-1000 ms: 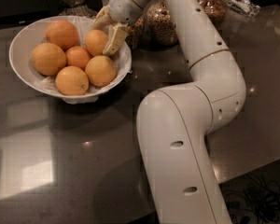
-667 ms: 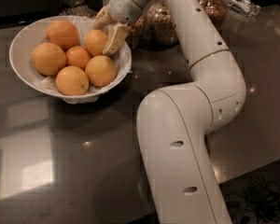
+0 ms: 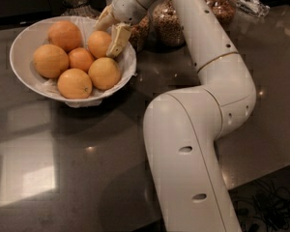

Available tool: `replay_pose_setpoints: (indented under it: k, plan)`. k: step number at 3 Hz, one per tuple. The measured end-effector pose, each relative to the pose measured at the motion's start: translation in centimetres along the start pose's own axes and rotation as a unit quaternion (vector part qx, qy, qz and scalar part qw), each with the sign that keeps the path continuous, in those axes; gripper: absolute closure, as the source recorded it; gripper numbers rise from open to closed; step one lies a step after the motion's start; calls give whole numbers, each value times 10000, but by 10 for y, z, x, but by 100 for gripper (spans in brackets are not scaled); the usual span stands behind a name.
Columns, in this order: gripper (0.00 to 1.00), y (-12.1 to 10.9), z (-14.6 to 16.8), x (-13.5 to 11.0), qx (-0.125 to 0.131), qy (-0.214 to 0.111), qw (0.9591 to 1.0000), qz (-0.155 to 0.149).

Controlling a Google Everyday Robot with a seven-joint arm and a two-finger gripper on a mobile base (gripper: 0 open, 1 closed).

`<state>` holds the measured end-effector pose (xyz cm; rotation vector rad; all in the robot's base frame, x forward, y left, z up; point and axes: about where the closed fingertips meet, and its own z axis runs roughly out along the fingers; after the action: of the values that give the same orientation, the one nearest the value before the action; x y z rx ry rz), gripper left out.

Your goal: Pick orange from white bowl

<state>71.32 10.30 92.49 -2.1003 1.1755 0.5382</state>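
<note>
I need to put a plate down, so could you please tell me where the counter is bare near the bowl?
Bare counter lies in front of the white bowl, left of the arm, and again right of the arm. Crowded: the jars behind the bowl, beside the hand, which sits over the oranges.

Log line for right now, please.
stage: pick | end effector: over white bowl right rim, at back-right orange | orange: in bowl, not lifted

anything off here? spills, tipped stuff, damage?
Nothing stands out. The white bowl sits level on the counter with nothing spilled. The gripper is over its right rim beside an orange, and the jars behind stand upright.
</note>
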Motion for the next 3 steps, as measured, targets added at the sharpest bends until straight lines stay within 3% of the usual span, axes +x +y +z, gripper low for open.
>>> replay_pose_setpoints:
  k: [2,3]
  plan:
    - [100,-3,-40,-36,428,-234,9982,-337]
    - [100,2,-55,-52,499,-276,9974,-437]
